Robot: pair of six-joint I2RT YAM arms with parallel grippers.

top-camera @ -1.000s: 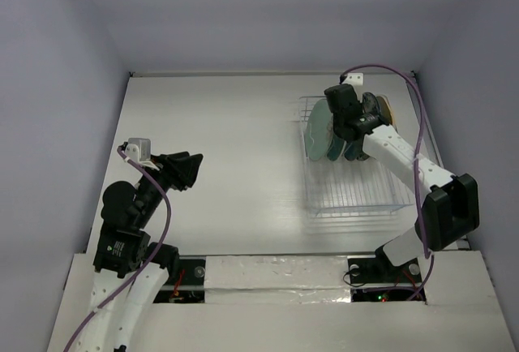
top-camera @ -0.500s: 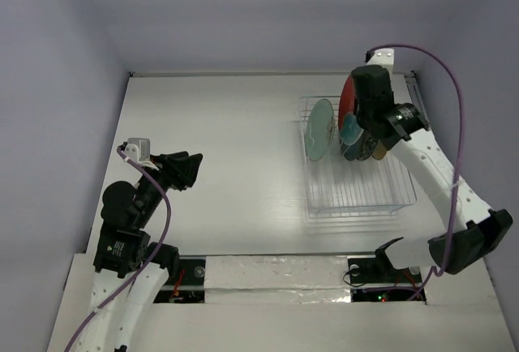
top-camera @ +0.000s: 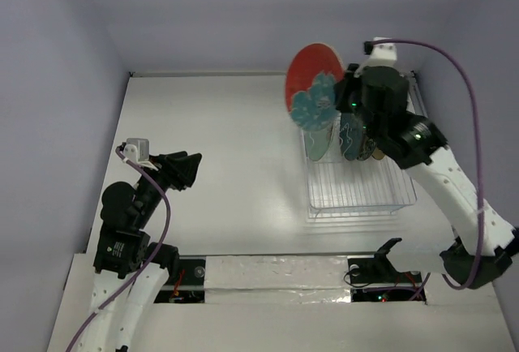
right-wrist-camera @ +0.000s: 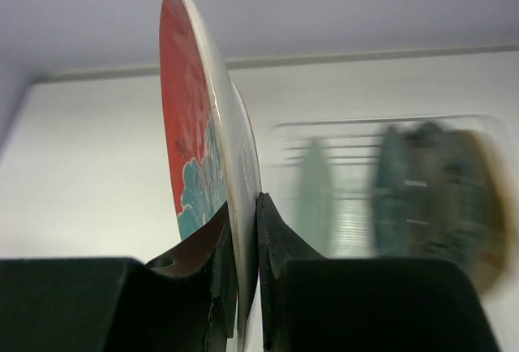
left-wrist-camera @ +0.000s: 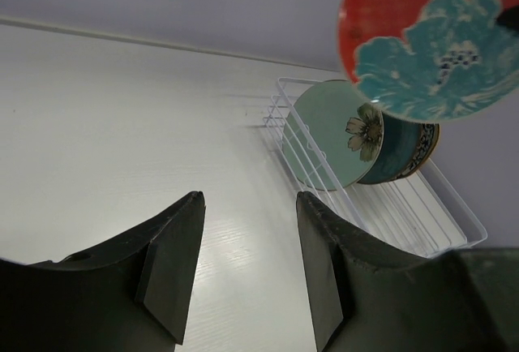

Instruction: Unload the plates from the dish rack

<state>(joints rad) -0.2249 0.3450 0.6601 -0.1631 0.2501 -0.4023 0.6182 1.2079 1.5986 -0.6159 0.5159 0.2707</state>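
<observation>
One red plate (top-camera: 312, 86) is clamped by its rim in the right gripper (right-wrist-camera: 243, 214) and held upright above the far end of the dish rack (top-camera: 357, 198). The other plates (left-wrist-camera: 332, 137) stand upright inside the rack. The left gripper (left-wrist-camera: 247, 202) hangs over the table (top-camera: 227, 125) with jaws apart, well clear of the rack.

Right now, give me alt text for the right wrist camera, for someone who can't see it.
The right gripper pinches a red plate with a teal flower by its rim between its jaws, upright and edge-on. Behind, blurred, the dish rack holds more plates.
</observation>
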